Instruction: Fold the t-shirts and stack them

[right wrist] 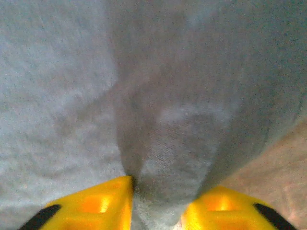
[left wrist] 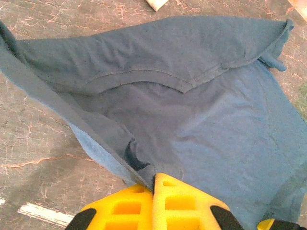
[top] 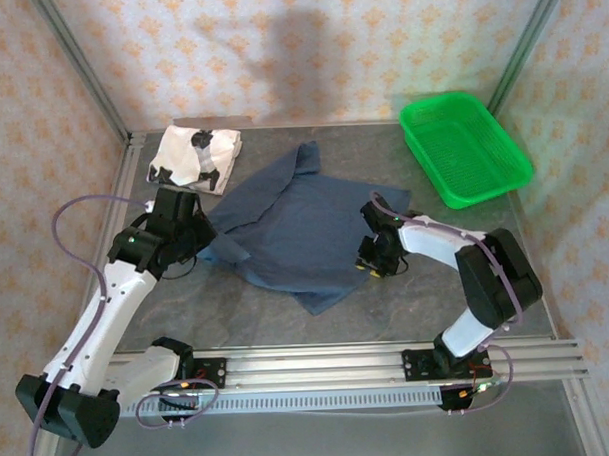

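The navy blue t-shirt lies spread and rumpled in the middle of the table. The white t-shirt with black patches sits folded at the back left. My left gripper is at the navy shirt's left edge. In the left wrist view, the left gripper is shut on that hem of the navy shirt. My right gripper is at the shirt's right edge. Its yellow fingers stand a little apart, closing on a thick raised fold of navy cloth between them.
A green mesh basket stands at the back right corner. Metal frame posts and patterned walls close in the left, back and right. A rail runs along the near edge, with bare grey tabletop in front of the shirt.
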